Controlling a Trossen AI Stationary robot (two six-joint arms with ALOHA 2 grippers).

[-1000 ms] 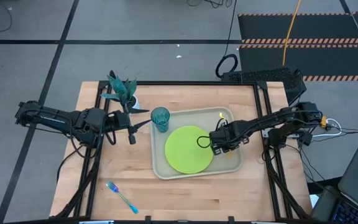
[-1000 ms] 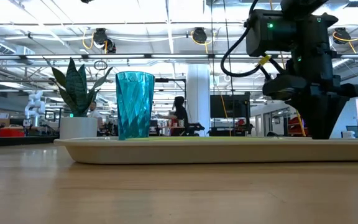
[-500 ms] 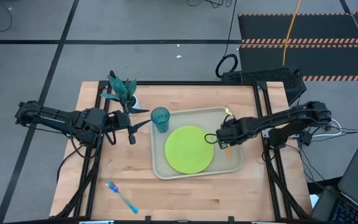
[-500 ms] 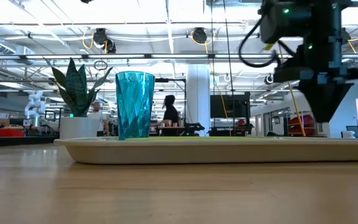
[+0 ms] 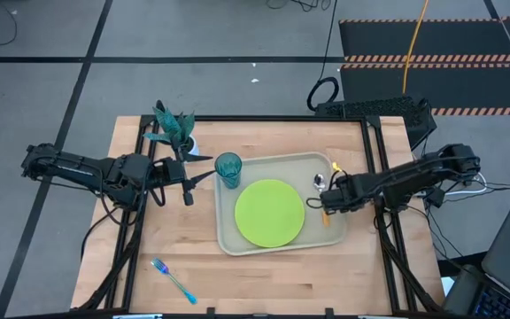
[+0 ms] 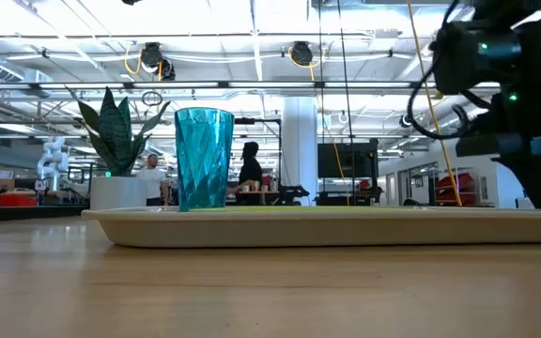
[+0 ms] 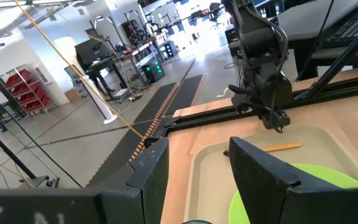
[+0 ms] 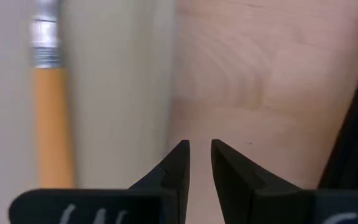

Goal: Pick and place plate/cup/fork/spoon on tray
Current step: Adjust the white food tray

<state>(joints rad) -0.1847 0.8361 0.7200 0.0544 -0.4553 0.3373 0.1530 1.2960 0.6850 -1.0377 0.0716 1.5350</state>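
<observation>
The lime-green plate (image 5: 269, 213) lies flat in the beige tray (image 5: 224, 239). The teal cup (image 5: 228, 168) stands upright in the tray's far left corner. The orange-handled spoon (image 5: 323, 199) lies in the tray, right of the plate. The blue-handled fork (image 5: 173, 279) lies on the table near its front left. My right gripper (image 5: 337, 197) points down over the tray's right rim (image 8: 117, 93), beside the spoon's handle (image 8: 51, 124). Its fingertips stand a narrow gap apart with nothing between them. My left gripper (image 5: 189, 182) waits open and level, left of the cup.
A white pot with a green plant (image 5: 175, 131) stands at the table's far left, close behind my left gripper. Bare wood (image 5: 264, 283) lies along the table's near side and right of the tray (image 8: 241, 74).
My right gripper has moved toward the table's right edge, from above the plate's right side to the tray's right rim, rolling a little. The spoon, which it covered before, now shows lying in the tray. My left arm has kept still.
</observation>
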